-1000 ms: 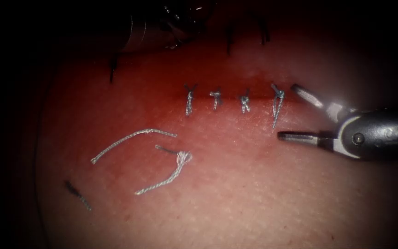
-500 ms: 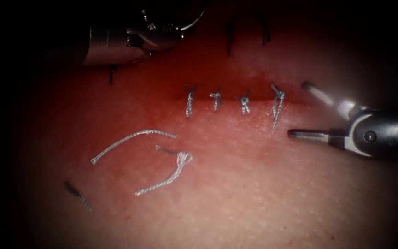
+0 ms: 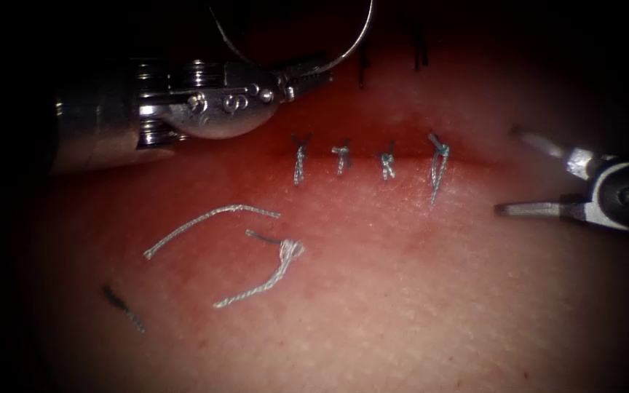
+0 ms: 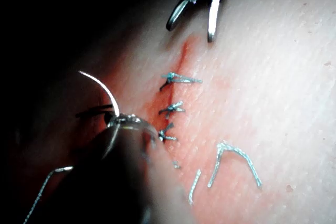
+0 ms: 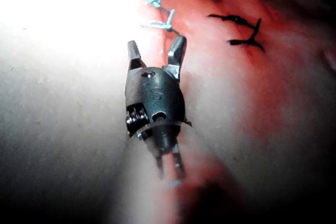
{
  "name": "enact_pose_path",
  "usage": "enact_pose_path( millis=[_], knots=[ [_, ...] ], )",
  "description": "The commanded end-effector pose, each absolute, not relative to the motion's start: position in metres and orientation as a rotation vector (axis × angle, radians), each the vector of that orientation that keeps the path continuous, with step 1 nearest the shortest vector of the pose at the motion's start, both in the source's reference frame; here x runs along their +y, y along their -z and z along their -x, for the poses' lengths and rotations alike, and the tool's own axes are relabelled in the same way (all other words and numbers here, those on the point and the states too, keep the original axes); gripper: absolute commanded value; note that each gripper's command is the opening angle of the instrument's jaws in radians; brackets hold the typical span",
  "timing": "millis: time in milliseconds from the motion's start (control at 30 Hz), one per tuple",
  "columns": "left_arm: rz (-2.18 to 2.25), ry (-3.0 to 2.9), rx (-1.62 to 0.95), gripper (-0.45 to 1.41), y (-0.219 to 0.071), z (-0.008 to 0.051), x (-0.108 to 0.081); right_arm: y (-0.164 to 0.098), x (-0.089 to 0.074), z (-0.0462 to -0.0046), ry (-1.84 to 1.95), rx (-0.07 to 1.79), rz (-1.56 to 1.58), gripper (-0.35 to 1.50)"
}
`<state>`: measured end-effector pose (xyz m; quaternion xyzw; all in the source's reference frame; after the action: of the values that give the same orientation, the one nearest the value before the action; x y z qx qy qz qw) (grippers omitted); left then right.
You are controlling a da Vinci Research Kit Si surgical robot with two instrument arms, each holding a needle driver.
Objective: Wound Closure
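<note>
Loose cut thread ends (image 3: 212,218) lie on the tissue (image 3: 373,306) at the left, below the cut. Above them the left tool (image 3: 307,75) has its jaws closed on the curved needle (image 3: 351,40), held near its middle, the arc rising clear of the tissue. Four knotted stitches (image 3: 369,156) cross the cut (image 3: 402,149), and at the right the right tool (image 3: 511,171) hangs with jaws spread wide, holding nothing.

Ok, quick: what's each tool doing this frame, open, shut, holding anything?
Left tool: shut on the needle, held above the tissue.
Right tool: open, holding nothing.
</note>
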<state>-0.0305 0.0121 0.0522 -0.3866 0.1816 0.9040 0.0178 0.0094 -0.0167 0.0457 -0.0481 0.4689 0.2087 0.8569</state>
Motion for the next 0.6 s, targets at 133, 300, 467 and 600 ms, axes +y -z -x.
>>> enact_pose_path(
  millis=[133,300,467,600],
  knots=[
    [1.364,-2.821,0.628,-0.45,-0.0498,0.0326,0.0098,-0.0465,-0.0161,-0.0095,-0.552,1.017,-0.114,0.74],
    [1.52,-2.845,0.696,-0.45,-0.0479,0.0341,0.0067,-0.0472,-0.0145,-0.0098,-0.703,1.062,-0.332,0.74],
    [1.7,-2.896,0.71,-0.45,-0.0474,0.0353,0.0048,-0.048,-0.0129,-0.0109,-0.815,1.143,-0.485,0.69],
    [1.815,-2.957,0.706,-0.45,-0.048,0.0362,0.0038,-0.0484,-0.0122,-0.0124,-0.862,1.167,-0.647,0.59]
  ],
)
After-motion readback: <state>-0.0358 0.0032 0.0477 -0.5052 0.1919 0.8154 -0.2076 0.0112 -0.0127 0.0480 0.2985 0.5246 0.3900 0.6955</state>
